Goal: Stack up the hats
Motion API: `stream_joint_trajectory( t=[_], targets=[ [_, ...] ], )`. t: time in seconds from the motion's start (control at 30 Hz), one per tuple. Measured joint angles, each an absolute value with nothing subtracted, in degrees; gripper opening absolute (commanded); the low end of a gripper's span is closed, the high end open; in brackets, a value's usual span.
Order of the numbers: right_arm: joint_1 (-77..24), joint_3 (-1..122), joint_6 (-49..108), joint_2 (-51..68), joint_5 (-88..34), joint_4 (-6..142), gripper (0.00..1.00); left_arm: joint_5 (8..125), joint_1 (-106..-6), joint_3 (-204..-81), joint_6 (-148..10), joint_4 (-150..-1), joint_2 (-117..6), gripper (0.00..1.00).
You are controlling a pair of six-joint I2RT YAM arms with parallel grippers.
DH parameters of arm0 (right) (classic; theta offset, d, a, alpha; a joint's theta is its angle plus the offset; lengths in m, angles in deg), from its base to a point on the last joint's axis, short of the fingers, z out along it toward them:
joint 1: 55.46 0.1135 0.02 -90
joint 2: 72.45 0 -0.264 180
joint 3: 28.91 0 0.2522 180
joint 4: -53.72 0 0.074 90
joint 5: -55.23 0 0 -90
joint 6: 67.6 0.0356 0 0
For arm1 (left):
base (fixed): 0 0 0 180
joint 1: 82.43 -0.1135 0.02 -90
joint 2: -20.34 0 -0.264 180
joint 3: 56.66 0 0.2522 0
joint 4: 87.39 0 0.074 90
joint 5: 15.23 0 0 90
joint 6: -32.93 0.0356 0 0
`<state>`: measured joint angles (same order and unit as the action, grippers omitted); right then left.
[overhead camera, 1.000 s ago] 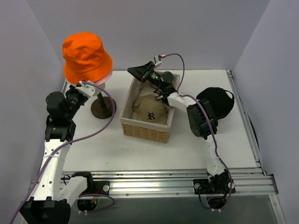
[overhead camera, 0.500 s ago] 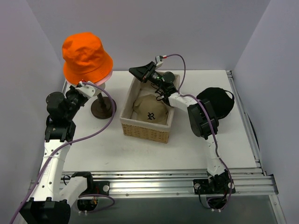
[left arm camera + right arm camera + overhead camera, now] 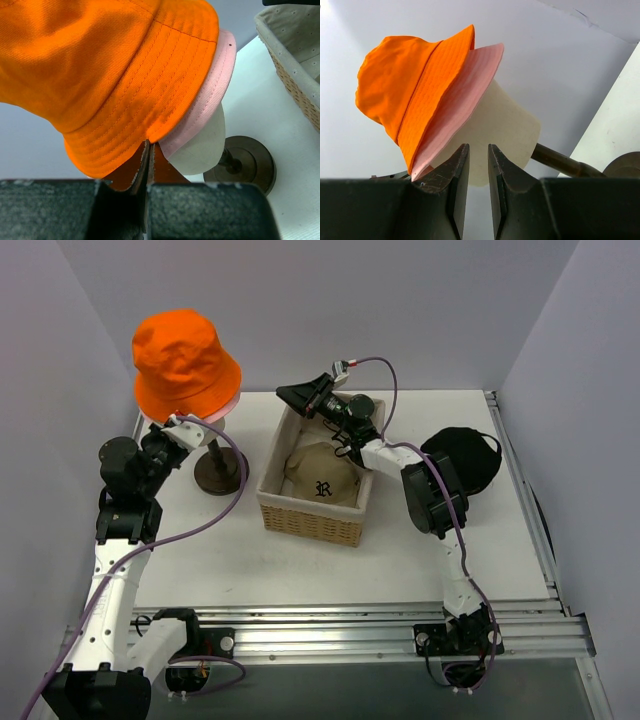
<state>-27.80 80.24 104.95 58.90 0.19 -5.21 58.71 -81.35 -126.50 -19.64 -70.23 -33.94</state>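
The orange bucket hat point(image 3: 185, 358) sits on top of the pale pink bucket hat point(image 3: 228, 407), both on the cream mannequin head point(image 3: 505, 127). My left gripper point(image 3: 186, 424) is shut just under the orange brim point(image 3: 125, 130), its tips point(image 3: 149, 146) touching the brim's edge; no fabric shows between them. My right gripper point(image 3: 298, 394) hovers over the basket's far left corner and points at the hats. Its jaws point(image 3: 478, 148) stand a narrow gap apart with nothing in it. The tan cap point(image 3: 322, 478) lies in the basket. The black cap point(image 3: 466, 458) rests on the table at the right.
The woven basket point(image 3: 308, 522) stands mid-table between the arms. The mannequin's dark round stand base point(image 3: 218, 472) sits left of it. Grey walls close in at left, back and right, and a metal rail point(image 3: 380, 625) runs along the near edge.
The right gripper has shifted very slightly near the basket's far corner. The left arm and all the hats have stayed where they were.
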Motion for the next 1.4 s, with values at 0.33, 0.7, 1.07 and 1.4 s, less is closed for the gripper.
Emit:
stream_joint_trajectory(
  t=[0.33,0.7,1.07,1.4],
  targets=[
    [-27.8,80.1,104.9,58.8,0.2,-5.2,0.18,59.4,-81.3,-126.5,-21.7,-69.5,-33.6,0.42],
    [-28.2,79.7,103.5,57.7,0.7,-5.2,0.18,62.0,-81.3,-128.1,-30.3,-68.6,-32.1,0.73],
    [-28.5,70.4,90.9,47.0,0.0,7.4,0.19,64.8,-81.3,-162.2,-51.8,-56.4,-38.5,0.94],
    [-27.9,59.5,64.1,21.2,-17.1,41.0,0.22,55.6,-75.1,-167.1,-67.1,-52.5,-44.5,0.94]
  ],
)
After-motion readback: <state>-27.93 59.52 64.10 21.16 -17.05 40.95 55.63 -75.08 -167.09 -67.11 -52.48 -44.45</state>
